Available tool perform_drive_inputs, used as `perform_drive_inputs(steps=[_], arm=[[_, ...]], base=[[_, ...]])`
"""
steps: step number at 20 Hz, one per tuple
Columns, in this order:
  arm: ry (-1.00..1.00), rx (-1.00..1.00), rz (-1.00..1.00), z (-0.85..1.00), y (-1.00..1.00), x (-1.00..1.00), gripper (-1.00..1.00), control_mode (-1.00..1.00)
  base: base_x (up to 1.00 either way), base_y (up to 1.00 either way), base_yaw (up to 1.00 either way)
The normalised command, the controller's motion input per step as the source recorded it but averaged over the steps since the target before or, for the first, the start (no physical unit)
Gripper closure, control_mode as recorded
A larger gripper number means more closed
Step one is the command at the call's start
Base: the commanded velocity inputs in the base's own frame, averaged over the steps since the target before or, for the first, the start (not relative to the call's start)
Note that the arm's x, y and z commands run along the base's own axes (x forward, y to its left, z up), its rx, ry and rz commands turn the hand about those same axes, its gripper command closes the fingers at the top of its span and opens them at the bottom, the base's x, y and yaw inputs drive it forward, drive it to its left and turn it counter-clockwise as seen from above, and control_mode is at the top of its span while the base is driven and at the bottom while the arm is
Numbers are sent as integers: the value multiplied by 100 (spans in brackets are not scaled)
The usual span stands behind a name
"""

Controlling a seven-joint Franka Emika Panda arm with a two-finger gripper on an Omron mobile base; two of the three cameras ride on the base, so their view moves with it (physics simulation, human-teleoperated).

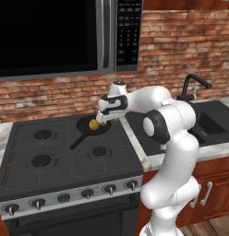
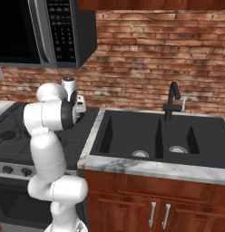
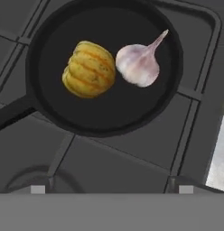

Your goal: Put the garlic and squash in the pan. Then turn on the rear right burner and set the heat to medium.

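While the wide-open, empty gripper [image 1: 101,120] hovers, hand view reveals garlic [image 3: 138,64] touching squash [image 3: 89,70].

No text, brand or number could be read anywhere. The microwave [image 1: 65,37] had a keypad [image 1: 127,32] of small pale marks, too blurred to make out, and the stove knobs [image 1: 87,193] bore no legible markings.

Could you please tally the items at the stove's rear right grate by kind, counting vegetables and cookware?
Squash: 1, yellow, lying in the pan
Garlic: 1, whitish, lying in the pan beside the squash
Pan: 1, black, on the grate
Total: 3
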Motion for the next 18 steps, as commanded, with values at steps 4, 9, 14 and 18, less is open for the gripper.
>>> perform_drive_inputs(steps=[4,9,14,18], arm=[[0,15,-31,18,-46,-50,-100,-100],[6,17,-28,42,-34,-72,-100,-100],[14,14,-22,79,-36,-60,-100,-100],[14,9,-17,73,-39,-59,-100,-100]], base=[[0,0,0],[0,0,0],[0,0,0],[0,0,0]])
